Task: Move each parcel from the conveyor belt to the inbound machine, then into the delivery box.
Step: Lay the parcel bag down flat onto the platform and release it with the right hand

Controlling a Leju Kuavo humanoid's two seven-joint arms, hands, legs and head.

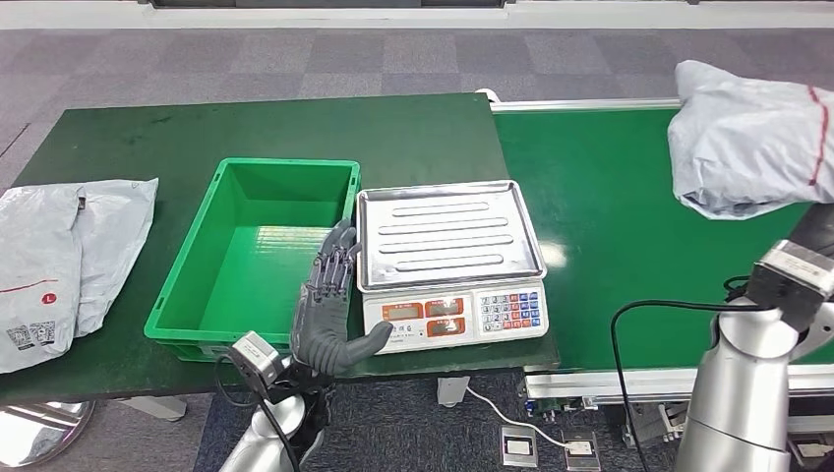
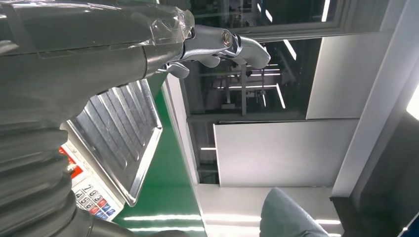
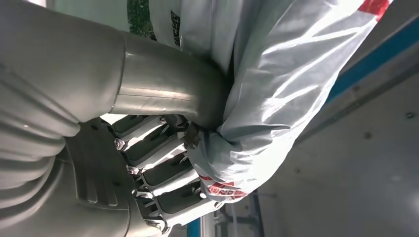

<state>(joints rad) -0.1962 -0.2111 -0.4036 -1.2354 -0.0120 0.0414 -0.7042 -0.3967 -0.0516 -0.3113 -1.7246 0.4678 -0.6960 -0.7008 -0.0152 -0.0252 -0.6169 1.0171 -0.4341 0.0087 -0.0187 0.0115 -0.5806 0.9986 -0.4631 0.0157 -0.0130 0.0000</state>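
Observation:
A grey plastic parcel (image 1: 747, 138) with a red stripe hangs above the green conveyor belt (image 1: 610, 226) at the right. My right hand (image 3: 163, 163) grips it from below, thumb and fingers pressed into the grey wrap (image 3: 276, 84). The weighing scale (image 1: 447, 246), a steel tray over a keypad, stands bare in the middle. My left hand (image 1: 329, 305) is raised open with its fingers straight, between the scale and the green crate (image 1: 258, 258), holding nothing. The scale tray (image 2: 123, 133) lies beside that hand in the left wrist view.
The green crate sits left of the scale on a dark green table (image 1: 118, 157). Two flat grey parcels (image 1: 59, 256) lie at the table's left end. A black cable (image 1: 649, 324) loops by my right arm. Carpet floor runs beyond the table.

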